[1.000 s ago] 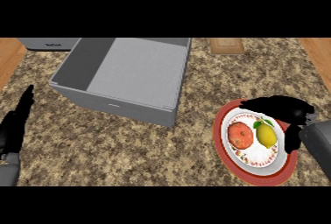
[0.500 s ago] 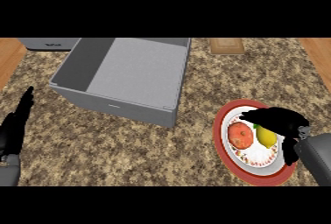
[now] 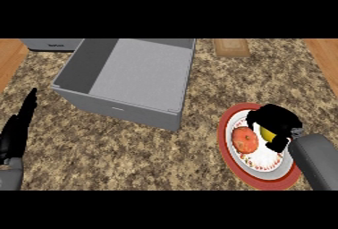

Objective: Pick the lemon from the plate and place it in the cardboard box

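I see my right hand curled round the lemon on the plate, beside a red fruit, the grey box up-left, my left hand resting straight-fingered at the left edge.

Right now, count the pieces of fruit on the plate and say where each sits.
2. A round orange-red fruit lies on the left of the red-rimmed white plate; the yellow lemon sits just right of it, partly under the black right hand, which may hide more.
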Robot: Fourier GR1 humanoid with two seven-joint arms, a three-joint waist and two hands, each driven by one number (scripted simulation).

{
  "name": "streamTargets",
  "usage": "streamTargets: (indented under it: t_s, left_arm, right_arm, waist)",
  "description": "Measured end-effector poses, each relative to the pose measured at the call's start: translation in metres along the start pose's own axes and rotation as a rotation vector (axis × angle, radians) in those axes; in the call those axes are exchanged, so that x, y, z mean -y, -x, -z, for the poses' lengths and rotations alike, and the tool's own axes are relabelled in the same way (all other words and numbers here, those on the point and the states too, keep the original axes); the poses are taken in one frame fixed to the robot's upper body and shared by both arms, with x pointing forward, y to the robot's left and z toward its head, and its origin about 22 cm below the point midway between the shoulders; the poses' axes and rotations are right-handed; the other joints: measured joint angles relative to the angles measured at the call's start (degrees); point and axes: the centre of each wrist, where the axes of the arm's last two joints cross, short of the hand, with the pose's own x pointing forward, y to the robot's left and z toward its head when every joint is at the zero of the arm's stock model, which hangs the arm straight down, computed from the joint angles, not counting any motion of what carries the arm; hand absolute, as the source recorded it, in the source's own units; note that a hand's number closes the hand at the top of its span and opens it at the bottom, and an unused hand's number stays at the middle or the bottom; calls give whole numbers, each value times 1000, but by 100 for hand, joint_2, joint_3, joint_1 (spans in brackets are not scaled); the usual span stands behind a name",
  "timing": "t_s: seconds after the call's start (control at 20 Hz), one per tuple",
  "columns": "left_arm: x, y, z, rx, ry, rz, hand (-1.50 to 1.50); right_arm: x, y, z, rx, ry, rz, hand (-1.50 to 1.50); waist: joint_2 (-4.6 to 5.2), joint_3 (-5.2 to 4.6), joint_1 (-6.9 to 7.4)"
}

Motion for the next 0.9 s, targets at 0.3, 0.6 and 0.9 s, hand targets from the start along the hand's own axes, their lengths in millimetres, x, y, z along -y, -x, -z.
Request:
streamTargets:
  t_s: [0.3, 0.6, 0.9]
  left_arm:
    - [4, -3, 1, 7, 4, 3, 0]
    - [11, -12, 7, 43, 33, 2, 0]
    - [11, -18, 11, 41, 32, -2, 0]
  right_arm:
    - [18, 2, 21, 50, 126, -14, 150]
    - [81, 4, 46, 139, 332, 99, 150]
    - [132, 16, 47, 141, 555, 104, 150]
  waist:
    - [37, 17, 44]
    - [159, 54, 315]
    - [165, 56, 314]
